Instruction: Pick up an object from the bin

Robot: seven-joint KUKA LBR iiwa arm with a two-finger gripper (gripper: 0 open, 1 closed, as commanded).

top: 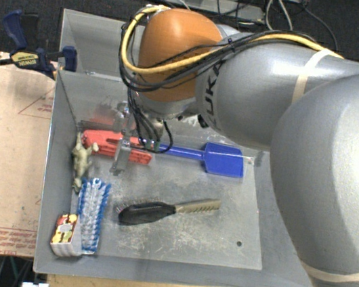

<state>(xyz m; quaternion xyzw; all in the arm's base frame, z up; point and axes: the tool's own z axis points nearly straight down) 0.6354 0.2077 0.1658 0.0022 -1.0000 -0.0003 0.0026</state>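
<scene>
- we see dark lettering on the arm (319,130), on its grey shell just right of the orange cover (175,49); cables cross it and it looks like part of "kuka".
- the small box (63,233) in the front left corner of the bin (217,239) has red and yellow print, too small for us to read.
- the claw (122,155) hangs below the orange cover, its tip down over a red plastic piece (101,141) in the left rear part of the bin's floor.
- the red piece is long and flat-lying, bright orange-red, running left to right with its left end close to the left wall; the claw crosses it near its middle.
- we cannot tell how far the claw is open, nor whether it has hold of anything.
- a blue shovel (223,161) lies just right of the red piece, its thin handle pointing toward the claw.
- a beige toy figure (82,157) sits just in front of the red piece, by the left wall.
- a blue and clear packet (91,217) lies along the left wall, touching the box.
- a black-handled brush (157,211) lies mid-floor, well apart from the claw.
</scene>
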